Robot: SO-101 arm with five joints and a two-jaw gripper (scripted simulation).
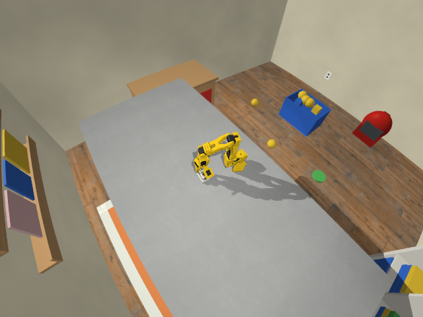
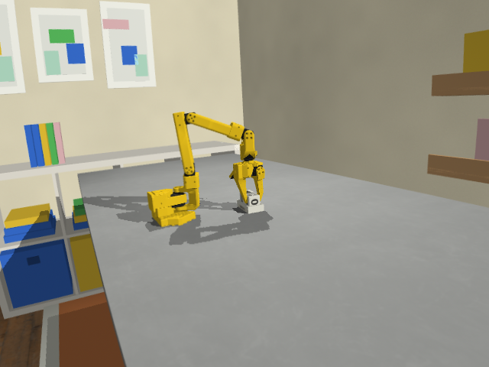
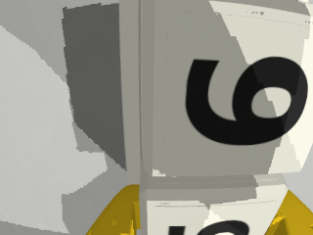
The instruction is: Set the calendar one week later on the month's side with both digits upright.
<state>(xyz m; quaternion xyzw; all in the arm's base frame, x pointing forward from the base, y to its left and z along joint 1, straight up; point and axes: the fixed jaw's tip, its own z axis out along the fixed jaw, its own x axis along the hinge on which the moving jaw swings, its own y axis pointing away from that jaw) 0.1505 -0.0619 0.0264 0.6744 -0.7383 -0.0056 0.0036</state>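
The white tray (image 1: 203,181) (image 2: 255,209) (image 3: 130,98) lies on the table in front of the arm, with two white cubes side by side. The near cube (image 2: 254,201) (image 3: 196,211) shows a 0 on its side in the exterior view and part of a 5 on top in the wrist view. The other cube (image 3: 171,122) shows a 6 or 9 shape on top, turned sideways in the wrist view. My gripper (image 1: 203,174) (image 2: 254,199) (image 3: 213,197) points down and is shut on the near cube, one finger on each side. The tray wall hides the cubes' undersides.
The grey table (image 1: 222,238) (image 2: 315,276) carries the arm's yellow base (image 1: 238,164) (image 2: 170,209) beside the tray. An orange and white strip (image 1: 133,252) runs along one table edge. Shelves (image 1: 403,252) (image 2: 118,157) stand beyond the table.
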